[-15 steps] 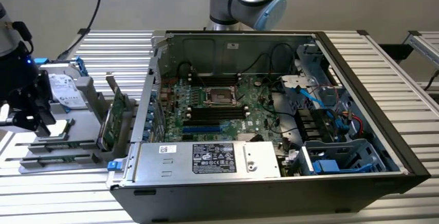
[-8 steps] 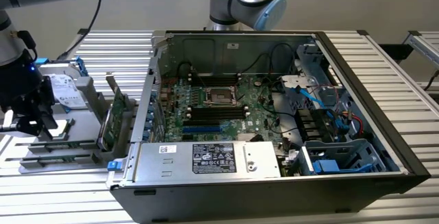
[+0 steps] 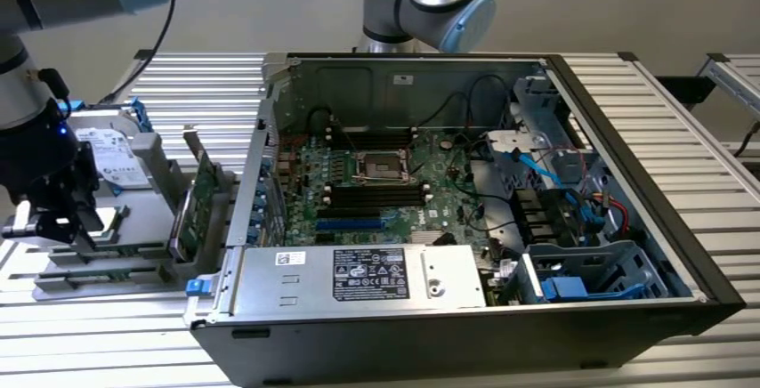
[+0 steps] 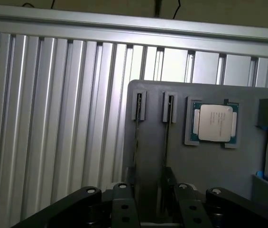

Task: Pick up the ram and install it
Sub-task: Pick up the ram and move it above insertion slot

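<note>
Ram (image 4: 137,137) on edge, lengthwise toward pincer (image 4: 148,183)

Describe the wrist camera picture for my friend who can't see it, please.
The gripper hangs over a gray tray where two thin ram sticks stand on edge in slots. A square silver CPU chip lies beside them.

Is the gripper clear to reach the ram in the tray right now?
Probably yes. The gripper is above the tray, and the ram stands on edge in its slot with nothing over it. The CPU sits in its own holder, apart from the ram.
</note>
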Tool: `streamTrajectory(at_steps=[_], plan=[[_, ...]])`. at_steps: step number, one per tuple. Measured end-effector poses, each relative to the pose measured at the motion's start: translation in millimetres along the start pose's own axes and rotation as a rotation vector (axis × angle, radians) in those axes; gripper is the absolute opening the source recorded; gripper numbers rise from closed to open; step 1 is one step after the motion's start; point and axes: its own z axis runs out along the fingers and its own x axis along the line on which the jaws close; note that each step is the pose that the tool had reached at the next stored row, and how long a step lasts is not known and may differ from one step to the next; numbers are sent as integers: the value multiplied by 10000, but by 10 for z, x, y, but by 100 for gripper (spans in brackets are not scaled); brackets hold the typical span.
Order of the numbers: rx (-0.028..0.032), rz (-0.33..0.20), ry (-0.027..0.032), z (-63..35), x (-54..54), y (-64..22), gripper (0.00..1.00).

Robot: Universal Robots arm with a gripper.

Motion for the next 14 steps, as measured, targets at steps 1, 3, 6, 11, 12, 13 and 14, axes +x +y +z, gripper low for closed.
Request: streamTrajectory(at_steps=[1, 3, 6, 11, 12, 13, 14], plan=[[9, 1, 3, 18, -1, 1, 36], [33, 2, 12, 51, -4, 3, 36], [74, 7, 46, 85, -3, 6, 36], [124, 15, 118, 135, 14, 8, 36], [128, 16, 123, 149, 17, 9, 36], [133, 16, 128, 164, 19, 9, 36], [137, 17, 134, 177, 22, 9, 36]])
